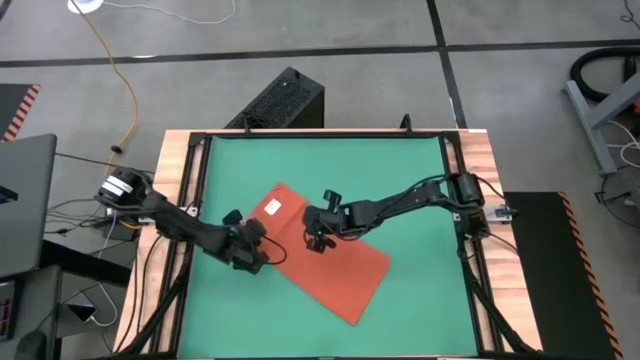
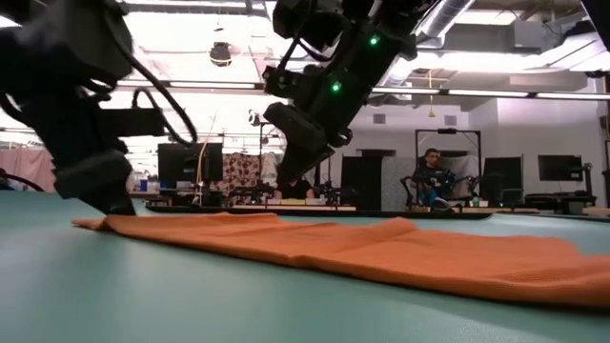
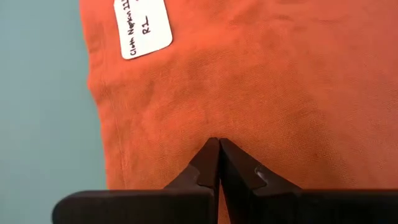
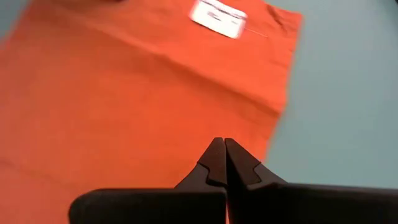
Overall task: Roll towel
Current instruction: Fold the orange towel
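Observation:
The orange-red towel lies flat and slantwise on the green mat, with its white tag near its far left end. My left gripper is shut and low at the towel's left edge, a little nearer than the tag. My right gripper is shut and hangs clear above the towel's middle; in its wrist view it is over the cloth near one long edge. My left gripper has its shut fingertips down on the towel's top face, close to the left long edge and a short way from the tag. The fingers slant down from the table's left side. The cloth lies flat on the mat around them, with no fold raised.
The table's black frame runs around the mat. A black box stands beyond the far edge. A laptop and cables lie to the left. A person sits in the room behind. Bare mat lies to the right and near.

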`<act>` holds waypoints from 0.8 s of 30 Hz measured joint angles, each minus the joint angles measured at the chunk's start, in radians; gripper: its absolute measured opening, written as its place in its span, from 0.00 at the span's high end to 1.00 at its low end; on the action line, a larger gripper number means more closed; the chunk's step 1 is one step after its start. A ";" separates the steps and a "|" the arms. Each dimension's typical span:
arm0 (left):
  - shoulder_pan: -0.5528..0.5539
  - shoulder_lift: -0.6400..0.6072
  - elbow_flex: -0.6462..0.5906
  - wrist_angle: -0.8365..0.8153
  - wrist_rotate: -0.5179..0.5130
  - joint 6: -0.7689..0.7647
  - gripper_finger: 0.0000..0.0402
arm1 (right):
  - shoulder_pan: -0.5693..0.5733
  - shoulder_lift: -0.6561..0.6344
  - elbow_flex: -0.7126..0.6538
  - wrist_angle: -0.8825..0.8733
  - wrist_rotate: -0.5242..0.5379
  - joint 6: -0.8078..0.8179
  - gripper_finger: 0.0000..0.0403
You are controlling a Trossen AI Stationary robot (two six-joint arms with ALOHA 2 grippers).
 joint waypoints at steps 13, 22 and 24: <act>0.419 0.025 -0.006 0.275 -0.069 0.652 1.00 | 0.023 0.000 0.000 -0.068 0.018 0.056 0.98; 0.704 0.020 0.102 0.577 -0.083 1.179 1.00 | 0.046 -0.021 0.000 -0.120 0.036 0.122 0.98; 0.720 0.002 0.151 0.504 -0.063 1.201 1.00 | 0.074 -0.032 0.000 -0.156 0.037 0.150 0.98</act>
